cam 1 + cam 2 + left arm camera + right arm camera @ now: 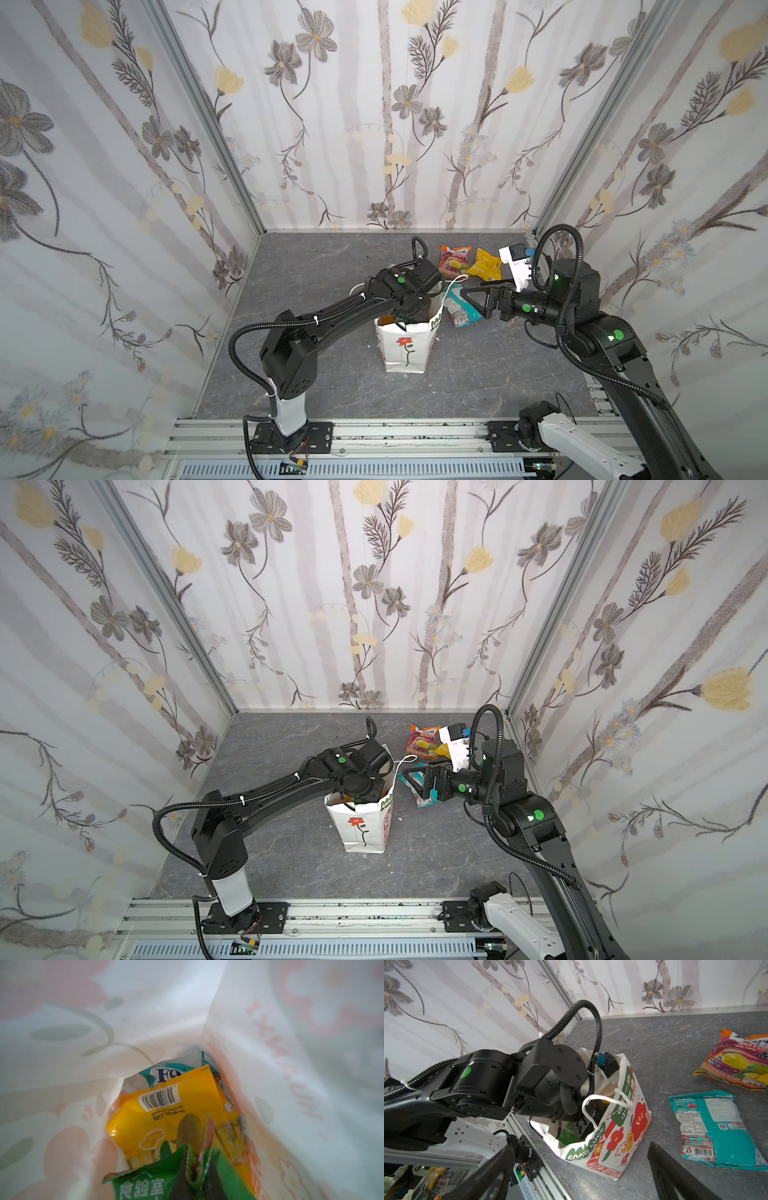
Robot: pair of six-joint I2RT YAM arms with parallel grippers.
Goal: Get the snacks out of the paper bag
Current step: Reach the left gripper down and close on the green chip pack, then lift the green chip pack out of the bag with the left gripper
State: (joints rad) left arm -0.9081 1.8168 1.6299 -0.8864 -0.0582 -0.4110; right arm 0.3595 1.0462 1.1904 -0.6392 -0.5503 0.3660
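Observation:
The white paper bag stands upright mid-table, its red flower facing front. My left gripper reaches down inside it and is shut on the top edge of a green snack packet. Deeper in the bag lie a yellow packet and a teal one. My right gripper hovers open and holds nothing, just right of the bag's cord handle. On the table behind it lie an orange-pink packet, a yellow packet and a teal packet.
Flowered walls close in the grey table on three sides. An aluminium rail with both arm bases runs along the front edge. The left arm stretches from the front left over the bag's mouth.

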